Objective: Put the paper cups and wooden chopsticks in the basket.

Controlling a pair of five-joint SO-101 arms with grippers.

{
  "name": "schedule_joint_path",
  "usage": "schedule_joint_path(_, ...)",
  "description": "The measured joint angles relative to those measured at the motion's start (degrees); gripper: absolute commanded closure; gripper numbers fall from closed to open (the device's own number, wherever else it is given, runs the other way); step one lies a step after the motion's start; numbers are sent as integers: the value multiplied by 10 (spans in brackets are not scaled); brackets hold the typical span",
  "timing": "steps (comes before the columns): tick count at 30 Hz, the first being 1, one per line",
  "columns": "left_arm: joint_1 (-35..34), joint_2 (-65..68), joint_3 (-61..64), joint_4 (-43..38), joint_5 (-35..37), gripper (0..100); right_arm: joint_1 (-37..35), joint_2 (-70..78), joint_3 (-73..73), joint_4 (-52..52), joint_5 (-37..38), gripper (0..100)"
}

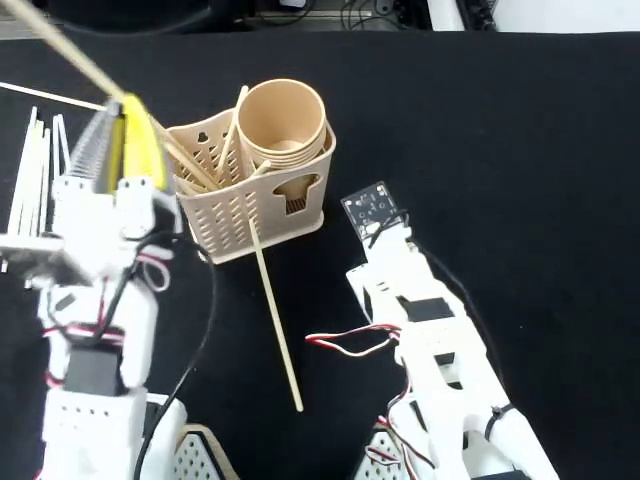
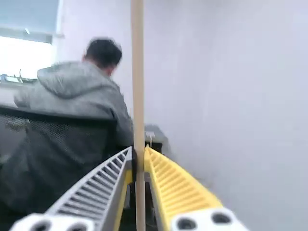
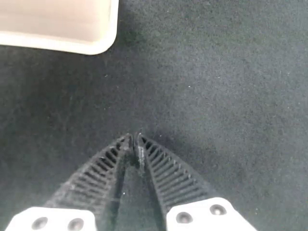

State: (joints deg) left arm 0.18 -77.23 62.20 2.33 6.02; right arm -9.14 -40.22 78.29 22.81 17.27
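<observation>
A beige basket [image 1: 250, 195] stands at the middle left of the black table. Stacked paper cups [image 1: 281, 122] sit inside it with several wooden chopsticks [image 1: 195, 165] leaning at its left side. My left gripper [image 1: 122, 108] is raised just left of the basket, shut on one wooden chopstick [image 1: 70, 50] that slants up and to the far left; in the left wrist view that chopstick [image 2: 138, 96] stands between the grey and yellow fingers [image 2: 163, 178]. Another chopstick [image 1: 275, 320] lies on the table in front of the basket. My right gripper [image 3: 133, 140] is shut and empty near the basket's corner [image 3: 91, 33].
More chopsticks [image 1: 30, 180] lie in a bundle at the far left edge of the table. The right arm's body [image 1: 430, 340] stretches along the table right of the basket. The table's right half is bare black cloth.
</observation>
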Motion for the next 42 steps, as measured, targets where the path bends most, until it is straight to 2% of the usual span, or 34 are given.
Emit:
schedule_joint_path(7, 22, 107, 4, -4, 0, 962, 0, 0, 0, 0, 0, 985)
schedule_joint_path(10, 22, 149, 4, -4, 0, 865, 0, 0, 0, 0, 0, 985)
schedule_joint_path(12, 22, 155, 4, 5, 1, 854, 0, 0, 0, 0, 0, 985)
schedule_joint_path(16, 22, 141, -7, 79, 47, 852, 0, 0, 0, 0, 0, 985)
schedule_joint_path(22, 19, 69, -74, 207, 57, 855, 0, 0, 0, 0, 0, 985)
schedule_joint_path(26, -47, 29, -133, 298, 62, 855, 0, -4, -1, 15, 0, 984)
schedule_joint_path(33, -265, 12, -211, 520, 43, 855, -4, -149, -68, 252, 0, 984)
schedule_joint_path(37, -323, 10, -199, 610, -18, 855, -86, -287, -79, 376, 1, 983)
schedule_joint_path(39, -331, 10, -164, 629, -37, 855, -146, -357, -79, 397, 17, 983)
schedule_joint_path(42, -332, 11, -91, 635, -57, 855, -231, -436, -55, 388, 80, 983)
